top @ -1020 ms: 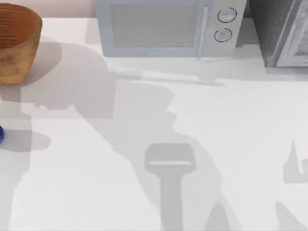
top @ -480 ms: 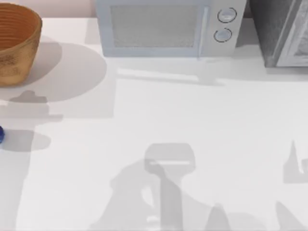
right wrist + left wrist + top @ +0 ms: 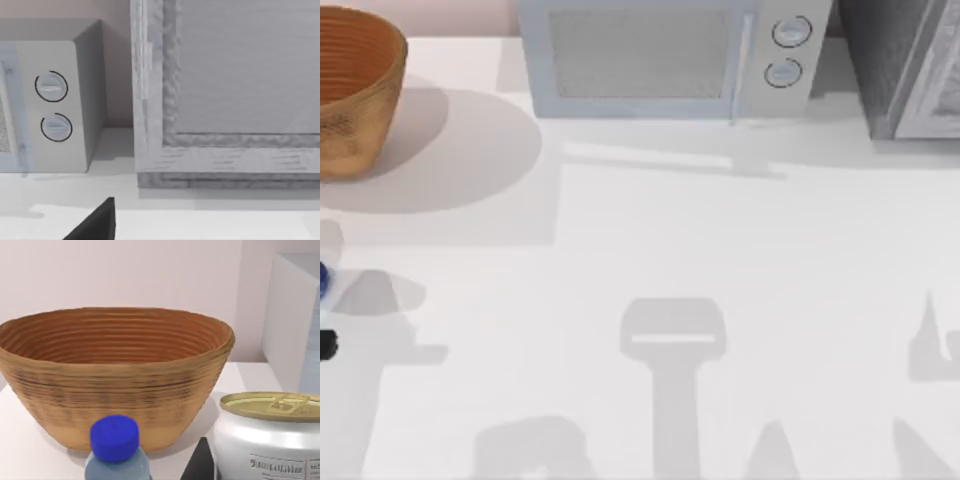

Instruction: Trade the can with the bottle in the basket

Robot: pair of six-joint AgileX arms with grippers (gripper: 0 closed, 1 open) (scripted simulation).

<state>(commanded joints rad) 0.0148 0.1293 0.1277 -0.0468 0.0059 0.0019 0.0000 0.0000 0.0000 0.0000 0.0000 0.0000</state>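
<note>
Smooth white counter (image 3: 720,260), flat and matte, bearing a boxy pale grey microwave (image 3: 665,58) with two round dials along the far edge and a rough, mottled grey cabinet (image 3: 900,65) at the far right corner. Round woven wicker basket (image 3: 355,90), orange-brown with ribbed walls flaring to a wide rim, at the far left corner, nothing visible inside it; nearer than it, side by side, a glossy white can (image 3: 267,437) with a golden pull-tab lid and a clear bottle (image 3: 116,452) with a blue cap. Dark left tool finger (image 3: 199,465) low between bottle and can, dark right tool finger (image 3: 95,222) above the counter before the cabinet, spread of either impossible to tell.
</note>
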